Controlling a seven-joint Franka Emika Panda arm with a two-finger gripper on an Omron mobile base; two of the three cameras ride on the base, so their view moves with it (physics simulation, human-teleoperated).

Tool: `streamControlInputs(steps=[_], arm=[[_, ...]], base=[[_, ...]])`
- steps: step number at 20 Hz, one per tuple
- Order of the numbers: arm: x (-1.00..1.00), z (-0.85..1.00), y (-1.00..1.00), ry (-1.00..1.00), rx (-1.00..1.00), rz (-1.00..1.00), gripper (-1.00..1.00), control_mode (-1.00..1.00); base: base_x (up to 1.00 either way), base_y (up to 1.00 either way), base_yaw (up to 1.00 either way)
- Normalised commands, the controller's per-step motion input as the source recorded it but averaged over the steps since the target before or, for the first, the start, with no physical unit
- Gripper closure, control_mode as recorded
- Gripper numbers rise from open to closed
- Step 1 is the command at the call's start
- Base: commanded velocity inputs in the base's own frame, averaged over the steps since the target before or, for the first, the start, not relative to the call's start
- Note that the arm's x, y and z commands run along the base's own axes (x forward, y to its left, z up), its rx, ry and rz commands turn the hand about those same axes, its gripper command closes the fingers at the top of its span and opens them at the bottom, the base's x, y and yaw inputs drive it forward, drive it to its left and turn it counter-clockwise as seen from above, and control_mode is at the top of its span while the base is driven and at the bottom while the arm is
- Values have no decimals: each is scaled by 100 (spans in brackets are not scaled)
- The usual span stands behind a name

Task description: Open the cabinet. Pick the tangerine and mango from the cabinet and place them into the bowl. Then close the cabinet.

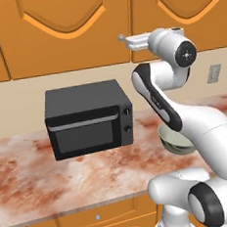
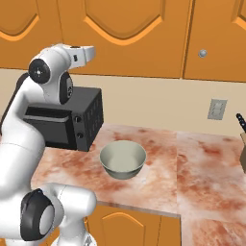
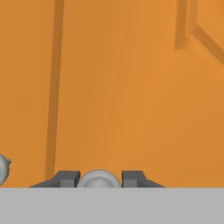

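Nearest the hand cam we've got the two-finger dark-tipped gripper (image 3: 100,179), its dark fingertips (image 3: 66,178) closed tight on either side of a small round silver knob (image 3: 100,180), w/ the knob sitting right between them. So the gripper is clamped on the knob, no slack visible. A second silver knob (image 3: 2,168) peeks in at the left edge of that view, just across the dark seam between the two doors.

In the left base view the gripper (image 1: 124,38) is up at the lower edge of the large orange wooden wall cabinet w/ arched raised panels (image 1: 68,36), knob (image 1: 121,37) at its tip. Both doors look flush and closed; the tangerine and mango we can't see, so we can't tell where they are.

Below the cabinet, on the mottled reddish-white marble bench (image 1: 38,181), stands a black box-shaped microwave (image 1: 86,119), pushed back toward the beige wall. Just to the right of it sits the round deep pale grey-green bowl (image 2: 123,159), apart from the microwave, nothing in it, partly hidden by the arm in the left base view (image 1: 174,141).

Further right in the right base view: a pale wall socket plate (image 2: 217,109) on the wall, well apart from the bowl, and one more silver knob (image 2: 203,53) on the next cabinet door above it. Low orange under-bench cupboards (image 1: 96,225) run along the bottom.
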Motion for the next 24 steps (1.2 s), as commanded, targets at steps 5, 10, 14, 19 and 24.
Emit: streamControlInputs(steps=[5,10,14,19,24], arm=[[-72,39,-57,0,3,0,100,-100],[-86,43,-75,0,7,0,100,-100],[-89,42,-79,0,9,-2,100,-100],[-88,41,-86,0,10,-4,100,-100],[-73,45,-88,0,9,-2,100,-100]], base=[[0,0,0],[0,0,0],[0,0,0],[0,0,0],[0,0,0]])
